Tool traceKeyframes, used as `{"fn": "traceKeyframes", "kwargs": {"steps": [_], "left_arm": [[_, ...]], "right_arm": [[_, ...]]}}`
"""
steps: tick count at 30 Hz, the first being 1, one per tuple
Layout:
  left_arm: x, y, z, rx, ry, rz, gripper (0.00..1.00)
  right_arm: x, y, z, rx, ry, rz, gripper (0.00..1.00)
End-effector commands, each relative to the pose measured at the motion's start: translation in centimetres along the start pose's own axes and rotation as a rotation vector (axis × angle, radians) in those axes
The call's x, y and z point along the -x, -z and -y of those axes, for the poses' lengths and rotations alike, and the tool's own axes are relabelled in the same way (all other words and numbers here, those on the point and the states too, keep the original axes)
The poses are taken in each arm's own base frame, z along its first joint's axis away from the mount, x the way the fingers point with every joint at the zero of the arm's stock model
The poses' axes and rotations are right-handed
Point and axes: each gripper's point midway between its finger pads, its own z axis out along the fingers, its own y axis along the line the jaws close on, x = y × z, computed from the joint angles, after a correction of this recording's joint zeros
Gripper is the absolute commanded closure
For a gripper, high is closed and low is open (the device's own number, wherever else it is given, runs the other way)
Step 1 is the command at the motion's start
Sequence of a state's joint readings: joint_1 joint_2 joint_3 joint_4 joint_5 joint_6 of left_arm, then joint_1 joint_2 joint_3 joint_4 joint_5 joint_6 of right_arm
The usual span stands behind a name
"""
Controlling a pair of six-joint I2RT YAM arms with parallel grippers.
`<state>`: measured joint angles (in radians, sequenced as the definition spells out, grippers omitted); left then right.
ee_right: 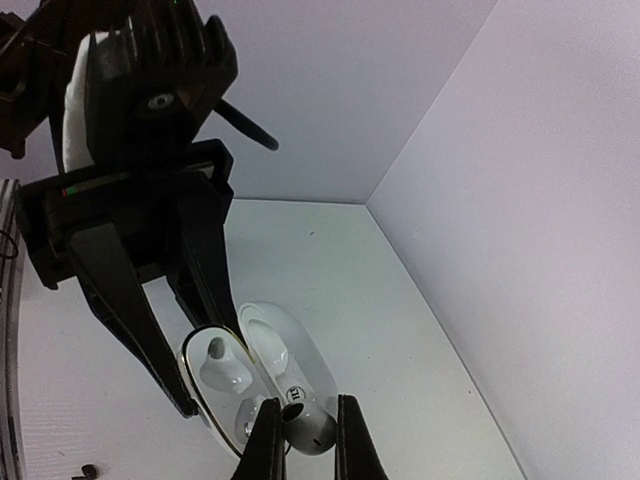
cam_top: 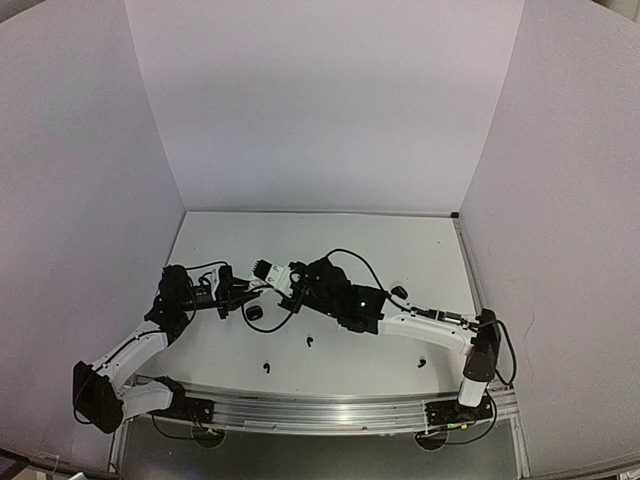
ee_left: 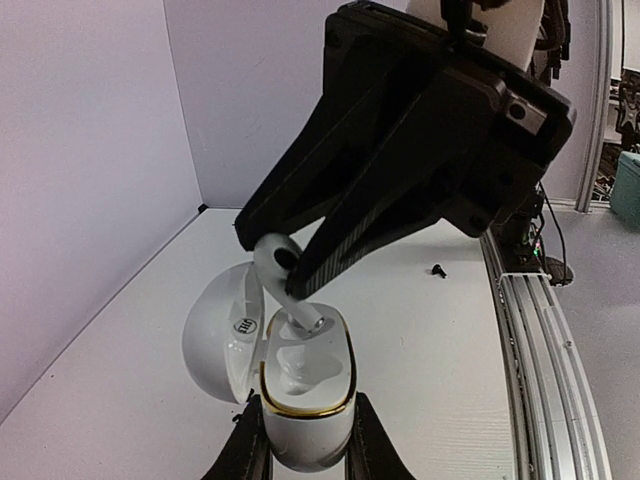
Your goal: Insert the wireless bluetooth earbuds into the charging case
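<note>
A white charging case [ee_left: 305, 435] with a gold rim stands between the fingers of my left gripper [ee_left: 307, 440], which is shut on it. Its lid [ee_left: 215, 335] hangs open to the left. From above, my right gripper [ee_left: 285, 262] is shut on a white earbud [ee_left: 272, 256]. The earbud's stem points down, its tip at the mouth of the case's far socket. In the right wrist view the same earbud [ee_right: 312, 425] sits between the right gripper's [ee_right: 305, 432] jaws, beside the open case [ee_right: 212, 375]. Both grippers meet left of the table's centre, the left gripper [cam_top: 240, 295] facing the right gripper [cam_top: 268, 290].
Three black earbuds lie loose on the table, one in the middle [cam_top: 309, 341], one nearer the rail [cam_top: 265, 367] and one to the right [cam_top: 421, 361]. A black rounded case [cam_top: 254, 313] lies just under the grippers. Another small black item [cam_top: 400, 292] lies at the right. The metal rail [cam_top: 330, 410] runs along the near edge.
</note>
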<state>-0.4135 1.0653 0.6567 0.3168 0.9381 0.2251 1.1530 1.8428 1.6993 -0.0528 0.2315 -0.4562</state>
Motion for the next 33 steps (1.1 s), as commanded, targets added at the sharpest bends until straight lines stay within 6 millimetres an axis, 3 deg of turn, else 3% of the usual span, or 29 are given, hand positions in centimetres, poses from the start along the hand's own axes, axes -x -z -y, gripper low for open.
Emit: {"fn": "traceKeyframes", "kwargs": {"steps": [1,10,22,33], "left_arm": [[2.0,0.0,-0.2,0.01,-0.032,0.045,1.0],[2.0,0.1,-0.2,0.016,-0.016,0.046,1.0],[2.3,0.2,-0.8,0.054,0.003,0.058,1.0],[2.6,0.6,-2.6,0.17,0.014,0.085,1.0]], "right_arm": [[0.0,-0.4,0.8,-0.071,0.022,-0.001,1.0],[-1.0,-0.9,1.6,-0.158,0.088,-0.058,1.0],[-1.9,-1.8,0.2,-0.19,0.178,-0.109,1.0],[-2.0,-2.6,-0.6,-0.209,0.252,-0.134,1.0]]}}
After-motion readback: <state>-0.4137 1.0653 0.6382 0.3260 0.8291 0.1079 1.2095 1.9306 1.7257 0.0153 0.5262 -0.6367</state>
